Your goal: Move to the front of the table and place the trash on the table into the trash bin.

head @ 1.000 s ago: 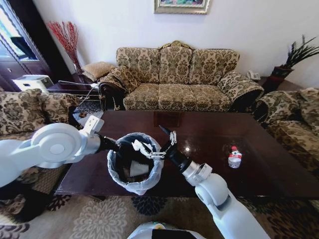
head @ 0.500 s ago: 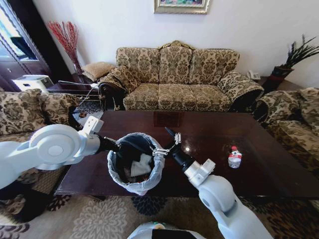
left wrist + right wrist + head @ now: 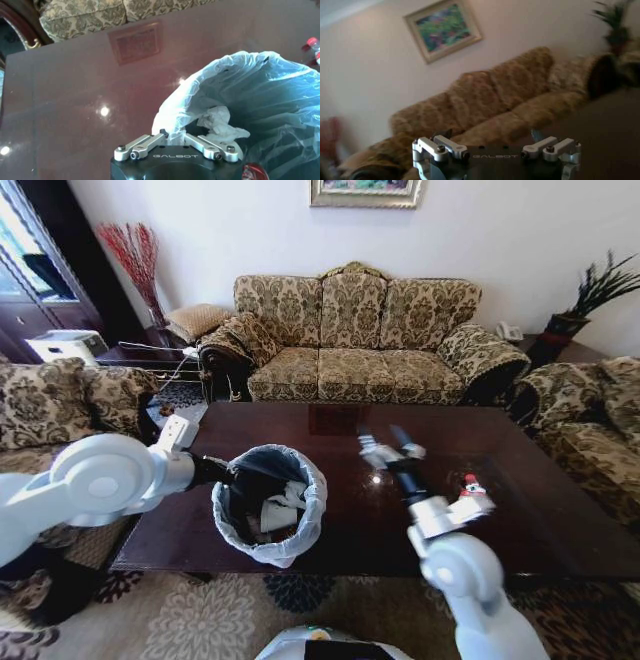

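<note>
The trash bin (image 3: 268, 505), dark with a white bag over its rim, hangs at the near left edge of the table (image 3: 330, 430). My left gripper (image 3: 222, 471) is shut on the bin's rim, and in the left wrist view my left gripper (image 3: 174, 137) pinches the bag's edge. Inside the bin lie a white tissue (image 3: 220, 127) and a red can (image 3: 252, 172). My right gripper (image 3: 390, 446) hovers open and empty above the table's middle. A clear red-capped bottle (image 3: 470, 482) stands right of it, partly behind my right wrist. The bottle (image 3: 312, 47) also shows beyond the bin.
A patterned sofa (image 3: 360, 330) stands behind the table, with armchairs at the left (image 3: 60, 405) and right (image 3: 590, 410). A potted plant (image 3: 590, 295) is in the far right corner. Patterned rug lies at the table's near side.
My right gripper let the white tissue fall into the bin, then swung down and to the right over the table. The bin stays in my left gripper.
</note>
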### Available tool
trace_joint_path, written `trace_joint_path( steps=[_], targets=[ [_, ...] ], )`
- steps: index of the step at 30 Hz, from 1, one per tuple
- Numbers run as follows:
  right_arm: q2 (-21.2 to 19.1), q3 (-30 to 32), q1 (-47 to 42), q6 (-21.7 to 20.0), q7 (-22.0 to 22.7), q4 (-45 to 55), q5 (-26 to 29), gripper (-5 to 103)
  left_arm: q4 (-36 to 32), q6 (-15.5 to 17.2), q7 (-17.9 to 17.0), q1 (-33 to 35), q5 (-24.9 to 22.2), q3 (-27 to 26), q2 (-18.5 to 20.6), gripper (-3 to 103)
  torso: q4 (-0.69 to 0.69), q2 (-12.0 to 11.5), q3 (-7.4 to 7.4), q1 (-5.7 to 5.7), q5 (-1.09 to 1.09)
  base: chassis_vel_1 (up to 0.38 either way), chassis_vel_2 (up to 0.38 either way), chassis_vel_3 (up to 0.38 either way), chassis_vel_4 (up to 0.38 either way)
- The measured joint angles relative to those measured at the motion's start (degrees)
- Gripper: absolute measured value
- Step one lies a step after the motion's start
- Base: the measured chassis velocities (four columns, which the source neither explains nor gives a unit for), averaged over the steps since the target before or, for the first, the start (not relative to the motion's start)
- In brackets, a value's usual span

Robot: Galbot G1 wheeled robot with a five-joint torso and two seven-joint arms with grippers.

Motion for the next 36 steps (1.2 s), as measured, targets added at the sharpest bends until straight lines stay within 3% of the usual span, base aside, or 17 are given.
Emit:
trace_joint_path(
  steps=[2, 3, 6, 11, 16, 18, 23, 34, 36],
  targets=[
    [1.0, 3.8, -0.2, 0.4, 2.8, -3.9, 2.8, 100, 0.0, 0.0, 0.1, 0.3, 0.5, 0.0, -0.8, 0, -0.01, 0.0, 0.0, 0.0, -0.03, 0.0, 0.0, 0.0, 0.0],
    [1.4, 6.2, 0.6, 2.5, 6.3, -9.1, 2.0, 100, -0.1, 0.0, 0.4, 0.6, 1.3, -0.1, -1.3, 0, -0.01, 0.0, 0.0, 0.0, -0.01, 0.0, 0.0, 0.0, 0.0],
    [1.3, 8.2, 1.6, 4.5, 9.0, -15.2, -1.4, 100, -0.3, 0.0, 0.7, 1.0, 2.1, -0.1, -2.0, 0, 0.04, 0.0, 0.0, 0.0, 0.04, 0.0, 0.0, 0.0, 0.0],
    [1.3, 8.7, 1.4, 4.7, 9.6, -16.7, -2.7, 100, -0.5, 0.0, 1.0, 1.9, 3.4, -0.1, -3.2, 0, -0.01, 0.0, 0.0, 0.0, -0.04, 0.0, 0.0, 0.0, 0.0],
    [1.2, 9.1, 4.1, 5.0, 10.5, -21.0, -3.6, 100, -0.8, 0.0, 1.1, 1.9, 3.6, -0.3, -3.3, 0, 0.04, 0.0, 0.0, 0.0, -0.02, 0.0, 0.0, 0.0, 0.0],
    [0.4, 9.0, 5.3, 5.0, 10.6, -23.2, -2.7, 100, -0.9, -0.1, 1.1, 1.8, 3.5, -0.3, -3.0, 0, -0.02, 0.0, 0.01, 0.01, 0.0, 0.0, 0.0, 0.0, 0.0],
    [0.0, 8.3, 8.1, 2.6, 10.6, -25.7, 0.8, 100, -0.9, -0.5, 1.1, 1.9, 3.4, -0.3, -2.6, 0, 0.02, 0.0, 0.0, 0.0, -0.01, 0.0, 0.0, 0.0, 0.0],
    [0.5, 6.3, 11.1, 1.0, 10.2, -28.3, 1.3, 102, -1.4, -0.6, 1.2, 1.8, 3.3, -0.3, -3.1, 0, 0.01, 0.0, 0.01, 0.0, -0.01, 0.0, 0.0, 0.0, 0.0],
    [0.6, 6.1, 11.6, 1.1, 10.4, -28.8, 1.7, 98, -1.6, -0.6, 1.3, 1.8, 3.2, -0.3, -3.3, 0, 0.01, 0.0, 0.01, 0.0, -0.02, 0.0, 0.0, 0.0, 0.0]
  ],
)
